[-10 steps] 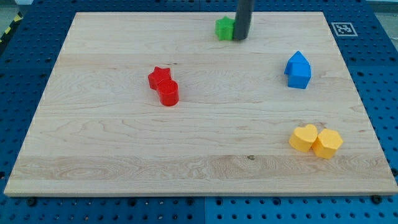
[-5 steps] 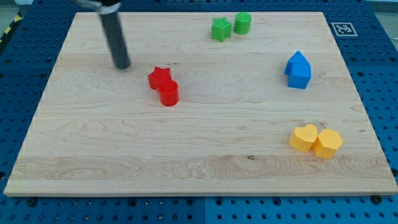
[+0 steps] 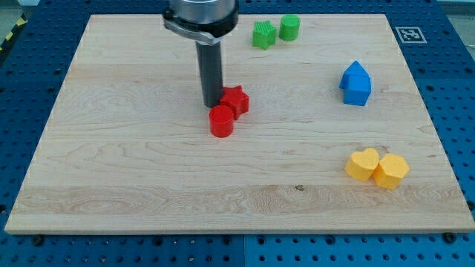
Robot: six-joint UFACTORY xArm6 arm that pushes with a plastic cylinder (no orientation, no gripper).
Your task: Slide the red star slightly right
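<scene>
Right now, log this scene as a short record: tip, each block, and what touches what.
my tip: against the red star's left side, just above the red cylinder
red star: mid-board, touching the red cylinder at its lower left
red cylinder: upright, below-left of the star
green star: view's top, beside the green cylinder
blue block: view's right, alone
yellow heart: lower right, touching the yellow hexagon
board: pale wood

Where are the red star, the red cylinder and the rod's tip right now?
red star (image 3: pixel 237 99), camera view, on its top face.
red cylinder (image 3: pixel 221 120), camera view, on its round top.
my tip (image 3: pixel 211 104), camera view, rod's very end, against the star's left side.
</scene>
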